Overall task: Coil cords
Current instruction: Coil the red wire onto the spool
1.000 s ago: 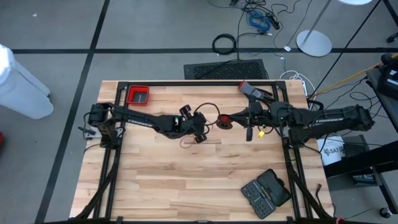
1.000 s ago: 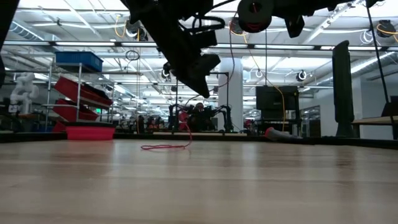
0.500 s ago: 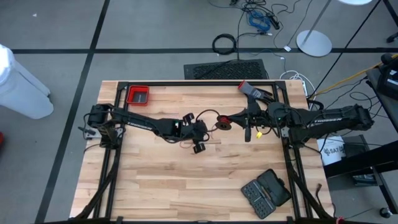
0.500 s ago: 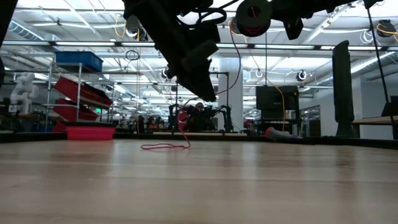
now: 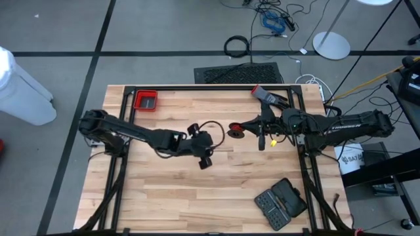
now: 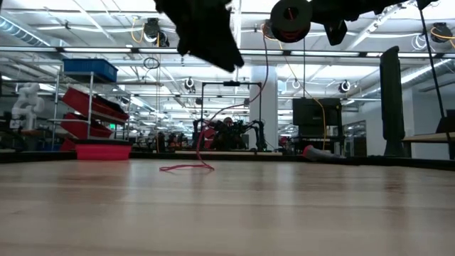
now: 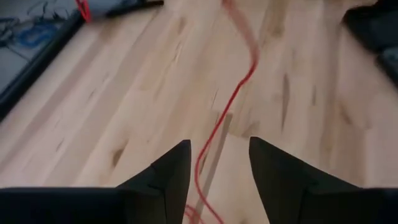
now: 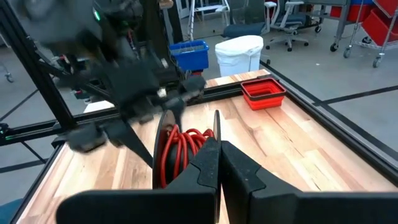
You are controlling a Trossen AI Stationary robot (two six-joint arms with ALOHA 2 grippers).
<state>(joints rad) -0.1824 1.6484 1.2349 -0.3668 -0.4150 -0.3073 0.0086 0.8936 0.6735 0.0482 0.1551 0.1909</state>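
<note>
- I see my left end effector [image 7: 214, 163] with fingers parted, the red cord [image 7: 231, 99] running loose between them over the tabletop [image 5: 170, 190]
- My right end effector [image 8: 217, 163] is clamped on the spool [image 5: 237, 130] wound with cord, mid-tabletop

One camera looks straight down on my whole desk [image 5: 170, 196]. Another sits at desk level, facing the room behind. One rides each of my wrists, close over the wood. All four share the red cord [image 6: 186, 168].
</note>
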